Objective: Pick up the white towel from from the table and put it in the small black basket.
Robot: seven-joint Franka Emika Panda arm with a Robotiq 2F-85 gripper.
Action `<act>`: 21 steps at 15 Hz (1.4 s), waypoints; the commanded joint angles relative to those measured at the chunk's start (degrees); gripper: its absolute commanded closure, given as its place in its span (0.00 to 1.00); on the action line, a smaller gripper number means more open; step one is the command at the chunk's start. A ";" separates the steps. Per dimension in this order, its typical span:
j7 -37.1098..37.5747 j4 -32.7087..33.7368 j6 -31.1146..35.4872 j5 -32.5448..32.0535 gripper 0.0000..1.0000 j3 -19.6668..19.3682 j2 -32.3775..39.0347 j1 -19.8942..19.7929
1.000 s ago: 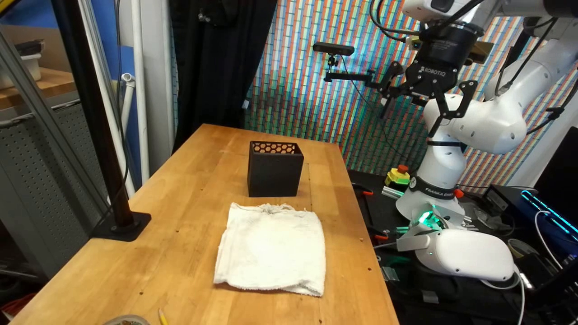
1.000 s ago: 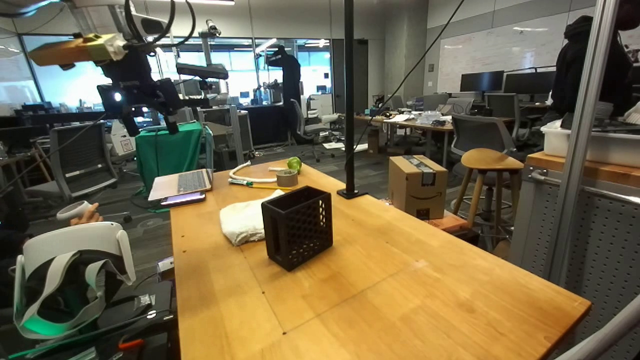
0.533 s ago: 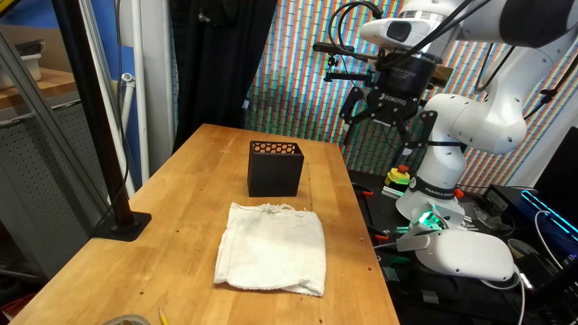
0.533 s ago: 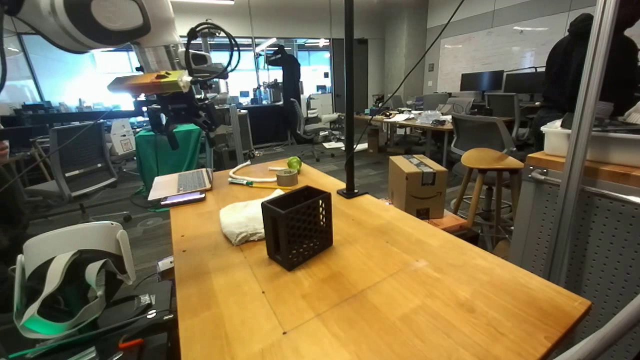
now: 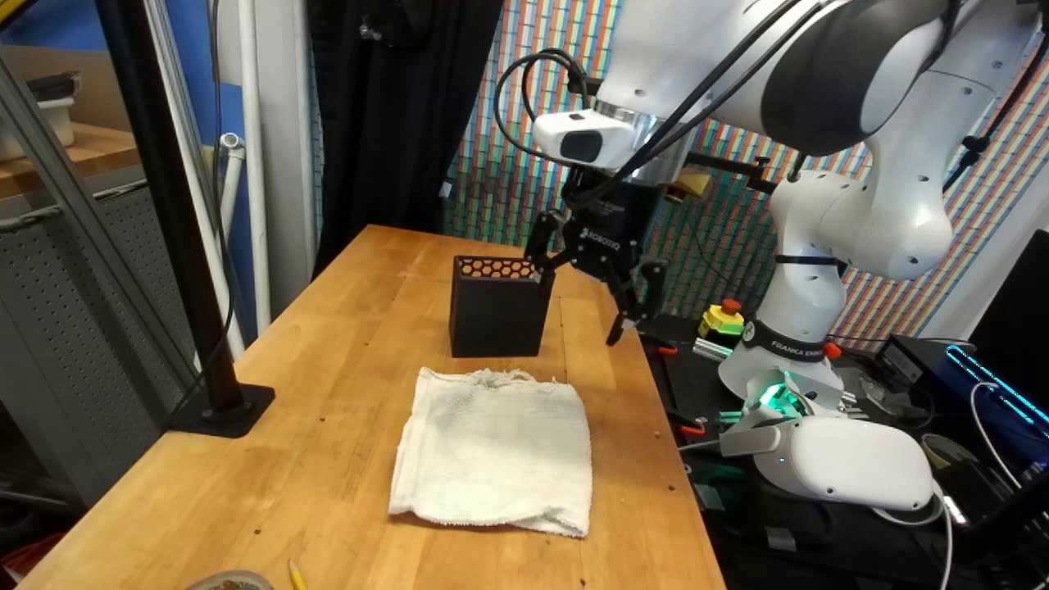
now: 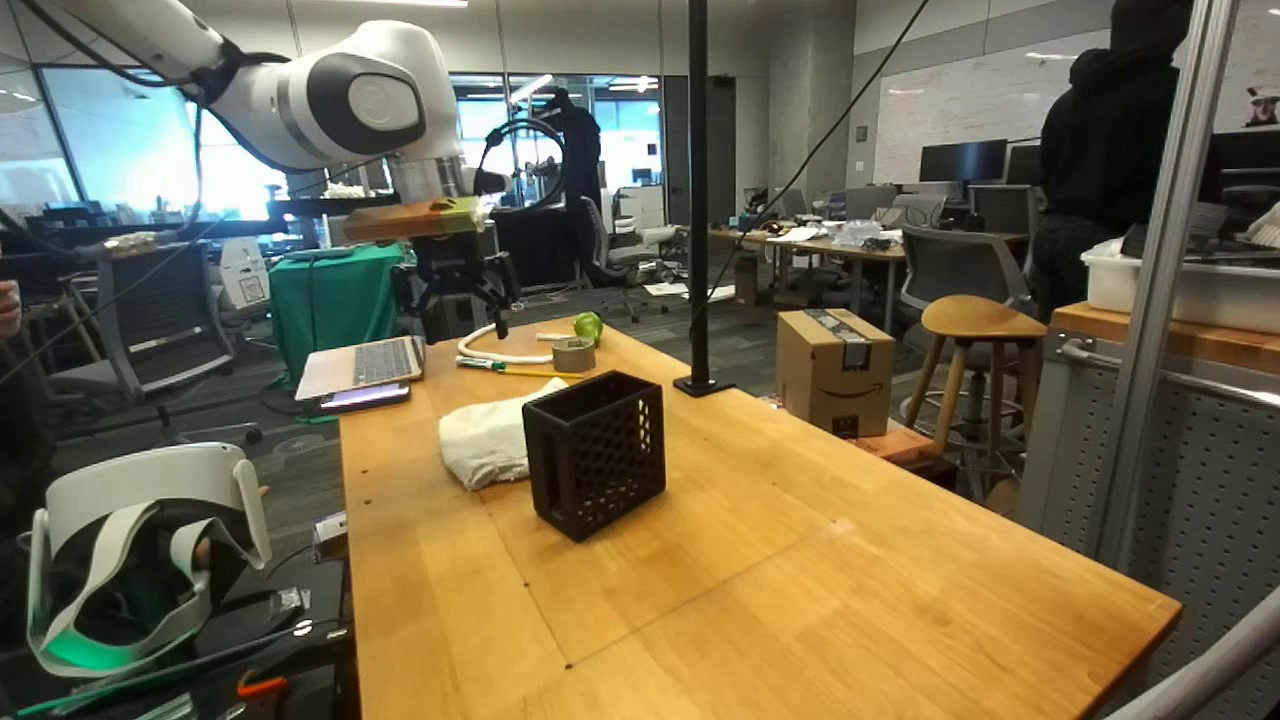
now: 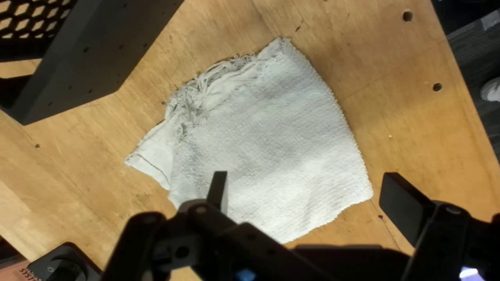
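The white towel lies folded and flat on the wooden table, with a frayed edge toward the basket. In an exterior view, the towel is partly hidden behind the basket. The small black basket stands upright beside the towel; it also shows in an exterior view and at the top left of the wrist view. My gripper is open and empty, in the air near the table's robot-side edge. In the wrist view, the towel lies below the spread fingers, apart from them.
A black pole base stands at the table's far-side edge. A tape roll, a pencil, a white cable and a laptop lie at the table end beyond the towel. A white headset sits beside the table.
My gripper has moved from beside the robot base toward the table and lower, staying open. The towel and basket have not moved. A person in the background has shifted.
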 commanded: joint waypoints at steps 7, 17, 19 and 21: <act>9.77 14.47 -1.56 -13.41 0.00 3.86 18.97 -3.52; 12.48 23.80 -10.57 -10.89 0.00 2.66 34.59 -5.55; 11.85 23.77 -12.79 -8.43 0.00 3.18 35.59 -6.25; 11.32 23.17 -14.07 -6.06 0.00 4.00 35.25 -6.52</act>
